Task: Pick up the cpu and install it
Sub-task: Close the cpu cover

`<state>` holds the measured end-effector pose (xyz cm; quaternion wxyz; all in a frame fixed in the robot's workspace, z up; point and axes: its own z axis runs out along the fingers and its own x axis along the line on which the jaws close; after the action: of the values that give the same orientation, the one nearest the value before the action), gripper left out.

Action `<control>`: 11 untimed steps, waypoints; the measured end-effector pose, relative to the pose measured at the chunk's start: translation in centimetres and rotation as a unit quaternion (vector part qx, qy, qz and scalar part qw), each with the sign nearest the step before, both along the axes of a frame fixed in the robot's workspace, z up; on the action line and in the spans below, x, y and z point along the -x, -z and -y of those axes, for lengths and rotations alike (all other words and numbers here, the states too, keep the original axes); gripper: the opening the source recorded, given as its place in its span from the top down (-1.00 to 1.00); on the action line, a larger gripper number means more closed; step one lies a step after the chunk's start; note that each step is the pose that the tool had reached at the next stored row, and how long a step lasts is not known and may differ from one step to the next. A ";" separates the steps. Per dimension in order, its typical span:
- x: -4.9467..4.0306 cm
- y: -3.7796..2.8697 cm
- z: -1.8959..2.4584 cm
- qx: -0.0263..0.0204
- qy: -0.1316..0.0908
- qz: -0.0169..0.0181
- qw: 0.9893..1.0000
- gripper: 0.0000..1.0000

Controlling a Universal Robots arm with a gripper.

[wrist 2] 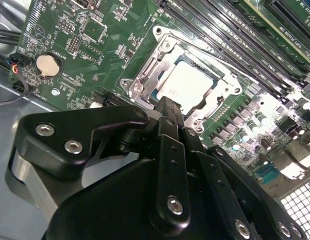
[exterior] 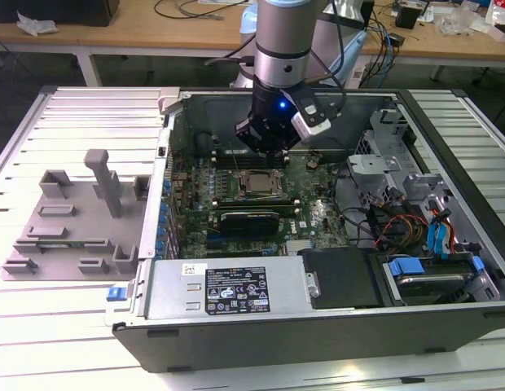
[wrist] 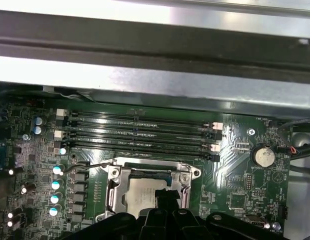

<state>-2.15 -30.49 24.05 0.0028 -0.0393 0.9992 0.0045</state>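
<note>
Fingers (wrist 2: pixel 168 111) together over the socketed cpu (wrist 2: pixel 187 84)

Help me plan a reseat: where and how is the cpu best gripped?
Probably by two opposite edges, coming straight down from above: the cpu lies flat, top face up, inside the socket frame, whose metal rim blocks any sideways approach.

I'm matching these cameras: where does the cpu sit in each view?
Exterior view: cpu in the socket frame, near the picture's middle.
First wrist view: cpu inside that frame.
Second wrist view: cpu inside that frame.
Shared landmark: memory slots beside the socket.
</note>
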 end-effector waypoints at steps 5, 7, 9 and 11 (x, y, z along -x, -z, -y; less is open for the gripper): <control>0.20 0.01 0.00 0.000 0.000 0.000 1.000 0.79; 0.21 0.01 0.00 0.000 0.000 0.000 1.000 0.79; 0.21 0.01 0.00 0.000 0.000 0.000 1.000 0.79; 0.21 0.01 0.00 0.000 0.000 0.000 1.000 0.79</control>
<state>-2.37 -30.49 24.04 0.0028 -0.0393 0.9992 0.0045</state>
